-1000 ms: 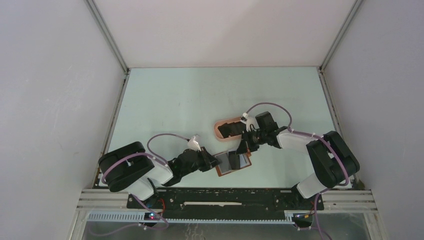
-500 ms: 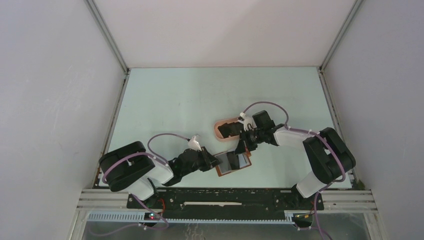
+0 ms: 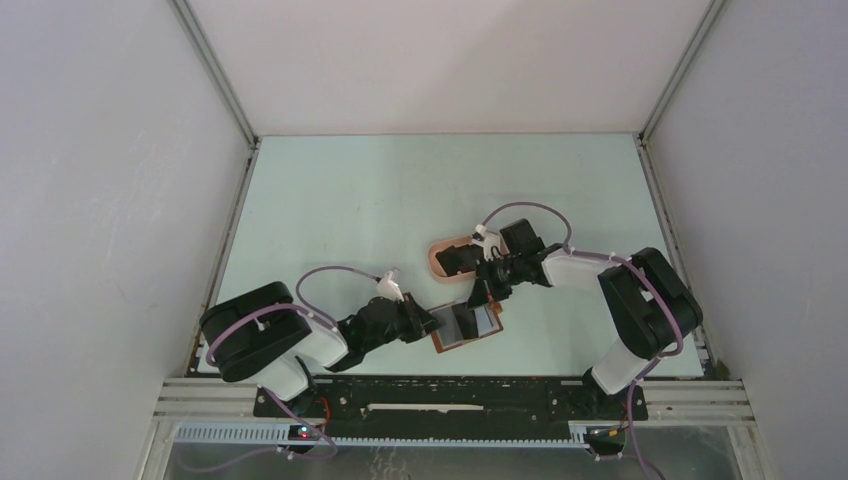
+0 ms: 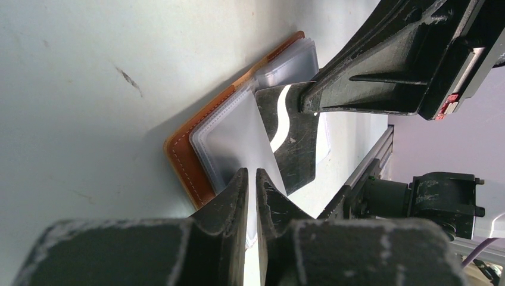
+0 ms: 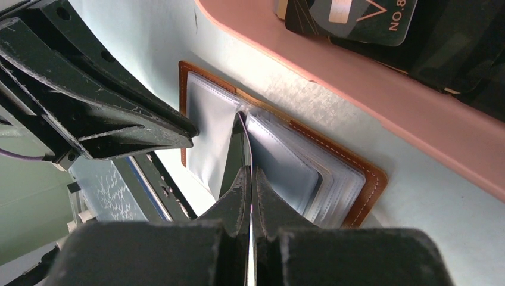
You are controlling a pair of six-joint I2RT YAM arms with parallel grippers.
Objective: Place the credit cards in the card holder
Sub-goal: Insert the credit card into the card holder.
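Note:
The card holder [image 3: 452, 341], a reddish-brown wallet, lies open on the table near the front, its grey pockets fanned out [image 5: 333, 173]. My left gripper [image 3: 432, 322] is shut on one translucent pocket leaf [image 4: 235, 134] and holds it lifted; its fingers meet on the leaf in the left wrist view [image 4: 251, 174]. My right gripper [image 3: 481, 297] is shut on a black credit card [image 4: 295, 140], held edge-on with its lower edge down among the pockets [image 5: 237, 156]. More black cards [image 5: 351, 21] lie in the pink tray [image 5: 369, 80].
The pink oval tray [image 3: 437, 258] sits just behind the wallet, close to my right wrist. The two grippers are a little way apart over the wallet. The metal frame rail [image 3: 450, 385] runs along the table's front edge.
My right arm has shifted slightly left and toward the wallet with the card. The left gripper holds still.

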